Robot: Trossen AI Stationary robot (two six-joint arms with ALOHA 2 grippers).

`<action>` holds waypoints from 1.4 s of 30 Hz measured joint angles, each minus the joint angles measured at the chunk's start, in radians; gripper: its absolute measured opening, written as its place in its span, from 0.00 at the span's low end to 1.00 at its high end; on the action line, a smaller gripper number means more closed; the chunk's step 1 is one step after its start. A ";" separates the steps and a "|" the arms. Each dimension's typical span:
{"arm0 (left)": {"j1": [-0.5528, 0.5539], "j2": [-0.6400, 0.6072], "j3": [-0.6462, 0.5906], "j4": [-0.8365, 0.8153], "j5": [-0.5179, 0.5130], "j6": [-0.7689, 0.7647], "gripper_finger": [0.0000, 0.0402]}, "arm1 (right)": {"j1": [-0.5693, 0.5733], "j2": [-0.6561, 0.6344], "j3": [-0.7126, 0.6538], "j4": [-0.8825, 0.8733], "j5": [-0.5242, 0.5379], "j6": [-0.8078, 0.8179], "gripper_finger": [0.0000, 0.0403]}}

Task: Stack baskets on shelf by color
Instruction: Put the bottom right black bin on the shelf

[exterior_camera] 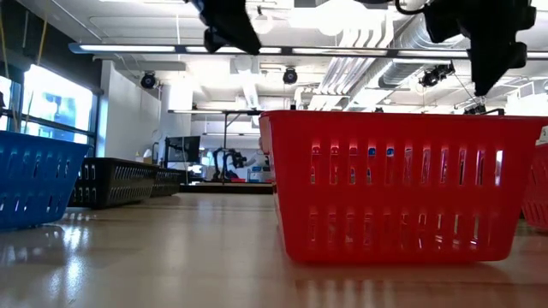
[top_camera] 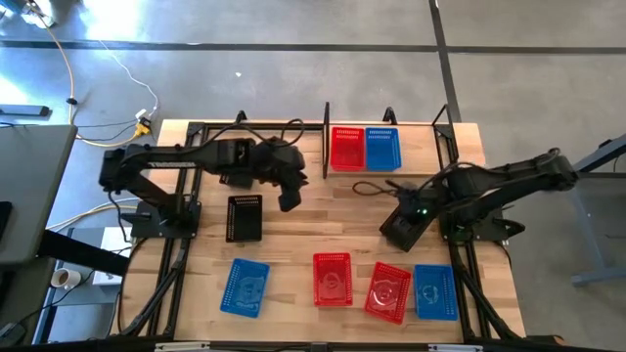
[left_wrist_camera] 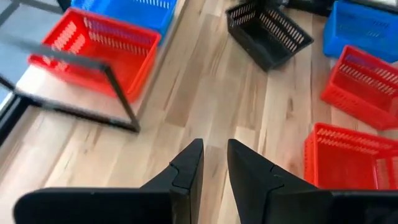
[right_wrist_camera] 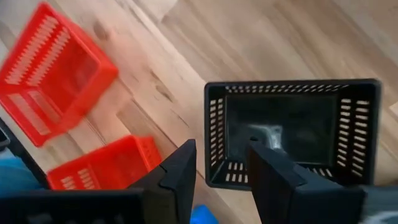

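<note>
Fingers of the right gripper (right_wrist_camera: pixel 217 180) are being held apart, empty, just above a black basket (right_wrist_camera: pixel 292 134) near the table's right edge. Left gripper (left_wrist_camera: pixel 214 168), parted slightly and empty, is being held over the table's middle. On the shelf (top_camera: pixel 327 137) at the far edge, a red basket (top_camera: pixel 346 149) and a blue basket (top_camera: pixel 382 148) are being kept side by side.

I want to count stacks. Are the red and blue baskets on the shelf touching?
Touching: the high view shows the red basket and blue basket side by side, no gap visible.
</note>
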 joint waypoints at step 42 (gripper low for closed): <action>0.015 -0.124 -0.046 0.025 -0.027 0.080 0.16 | 0.089 0.535 0.000 0.106 -0.113 0.018 0.08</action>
